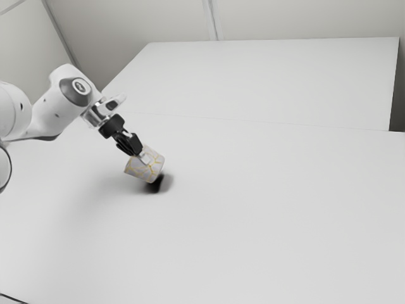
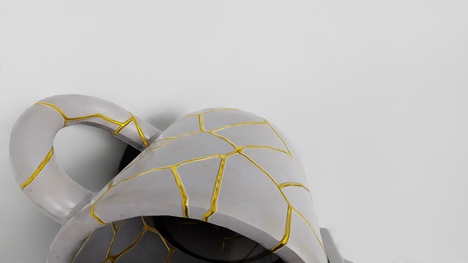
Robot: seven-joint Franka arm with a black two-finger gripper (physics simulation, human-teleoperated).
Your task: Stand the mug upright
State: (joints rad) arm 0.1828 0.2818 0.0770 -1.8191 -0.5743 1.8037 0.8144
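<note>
Pincer (image 1: 145,156) was clamped on the mug (image 1: 143,171), which lay tilted in its grasp; the handle (image 2: 31,146) stuck out beside it, probably leaving the body free to turn base-down toward the tabletop (image 1: 253,221).

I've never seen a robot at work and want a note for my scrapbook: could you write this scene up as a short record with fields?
Object: mug, pale grey with gold crack-like lines
Handle: one loop on its side
Pose: tilted, not upright
Mouth: open, visible from the hand's camera
Gripper: black, two-fingered, closed on the mug
Surface: plain, pale table
Shadow: dark patch beneath the mug
Arm: white, jointed
</note>
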